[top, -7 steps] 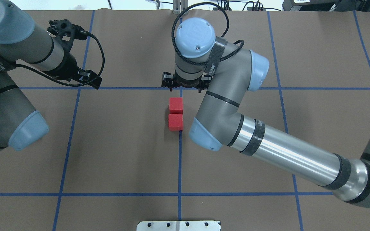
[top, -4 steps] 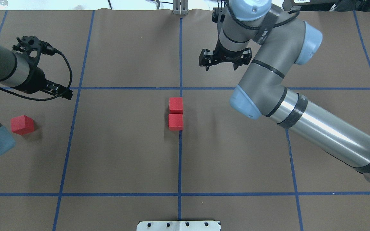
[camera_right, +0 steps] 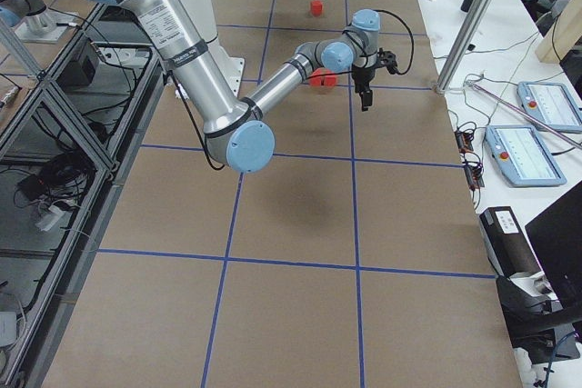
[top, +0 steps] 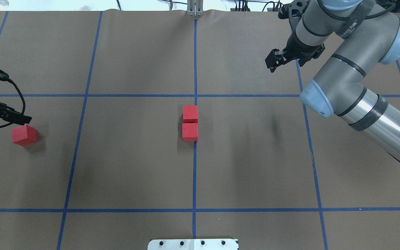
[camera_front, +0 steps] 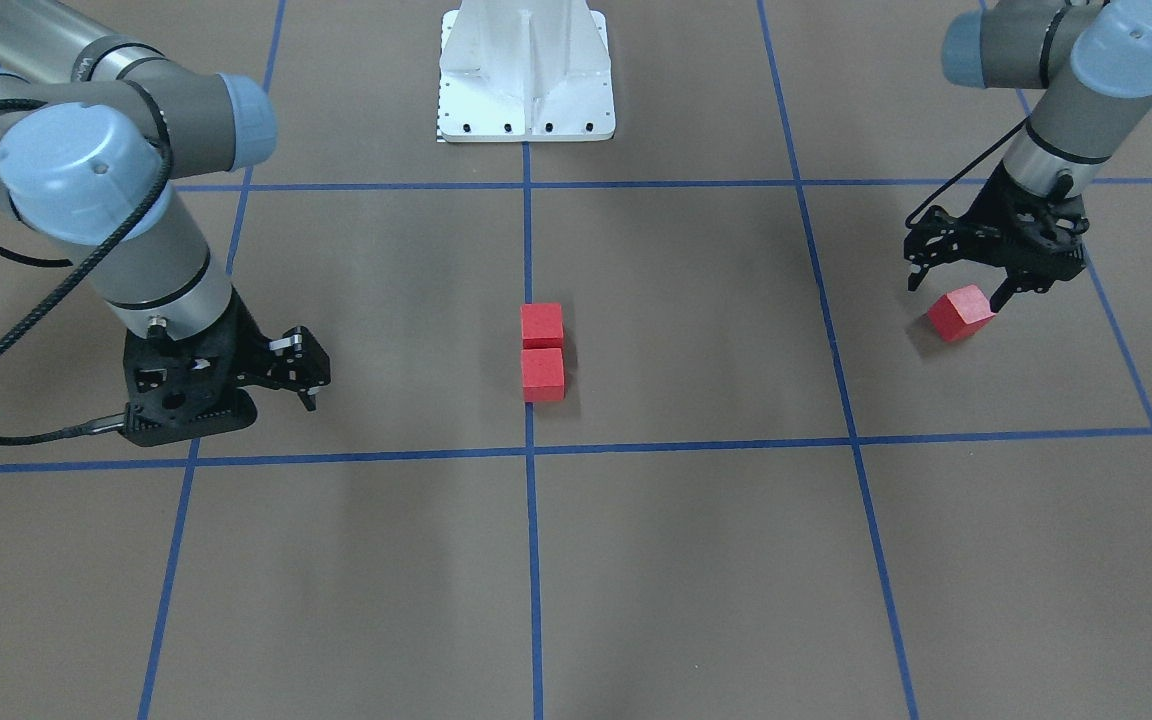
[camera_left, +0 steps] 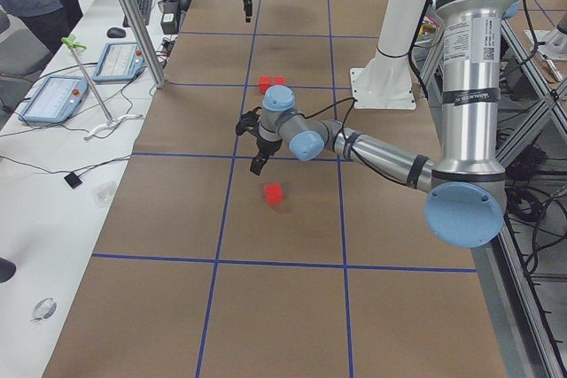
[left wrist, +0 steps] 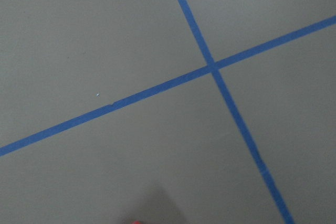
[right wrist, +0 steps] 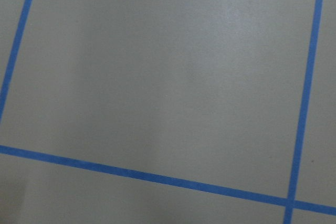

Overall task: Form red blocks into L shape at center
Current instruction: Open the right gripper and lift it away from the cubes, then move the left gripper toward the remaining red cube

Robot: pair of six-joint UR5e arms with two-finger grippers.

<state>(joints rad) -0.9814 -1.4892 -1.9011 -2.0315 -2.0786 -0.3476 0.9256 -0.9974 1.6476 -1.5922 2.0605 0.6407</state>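
Two red blocks (top: 190, 113) (top: 190, 132) lie touching in a straight row on the center (top: 205, 123), on the middle blue tape line; they also show in the front view (camera_front: 541, 325) (camera_front: 542, 373). The third red block (top: 24, 135) (camera_front: 960, 313) lies alone far out on my left side, turned at an angle. My left gripper (camera_front: 958, 285) is open and empty, hovering close over that block without touching it. My right gripper (top: 286, 64) (camera_front: 301, 372) is open and empty, far back on the right, away from all blocks.
The white robot base (top: 193, 244) (camera_front: 526, 80) sits at the near end of the middle line. Blue tape lines (top: 194, 52) grid the brown floor. My right forearm (top: 370, 114) stretches over the right half. A desk with tablets (camera_left: 62, 95) borders the far edge.
My right gripper has pulled back from just behind the two center blocks to the far right. My left arm has swung out leftward, uncovering the third block, and its gripper now hovers by it.
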